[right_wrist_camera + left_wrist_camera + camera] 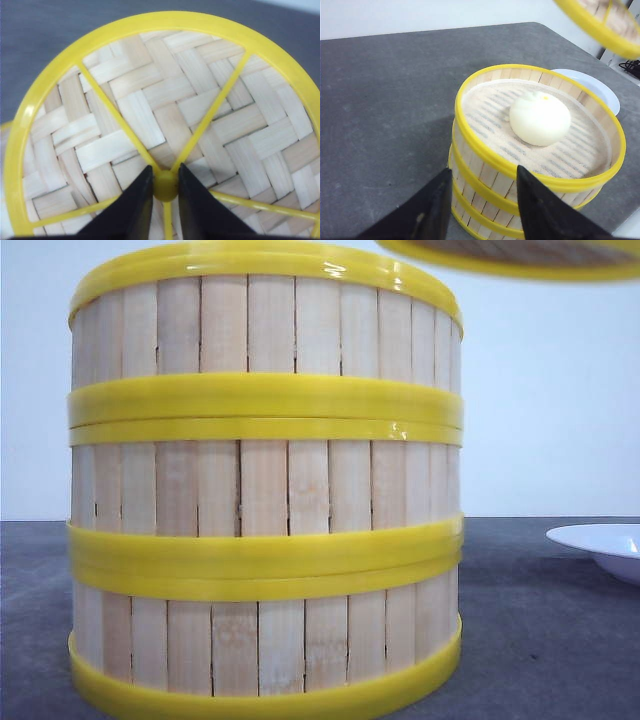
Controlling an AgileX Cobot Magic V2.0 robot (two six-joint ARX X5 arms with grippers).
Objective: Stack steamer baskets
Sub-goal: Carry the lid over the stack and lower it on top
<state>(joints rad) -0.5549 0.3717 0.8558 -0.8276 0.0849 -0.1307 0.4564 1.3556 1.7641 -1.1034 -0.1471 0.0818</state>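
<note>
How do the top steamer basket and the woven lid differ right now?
The top steamer basket sits on the stack on the table, while the lid is held in the air by its center knob in the right gripper. The basket has walls of upright slats; the lid is a flat weave crossed by yellow spokes. The basket holds a white bun; the lid carries nothing. Both are round with yellow rims.

Three baskets [265,490] stacked upright in one column on the table [540,630], rims aligned. Pale vertical bamboo slats, glossy yellow rings top and bottom of each. Top basket [540,130] is open, with a white bun [540,118] sitting near its centre.
</note>
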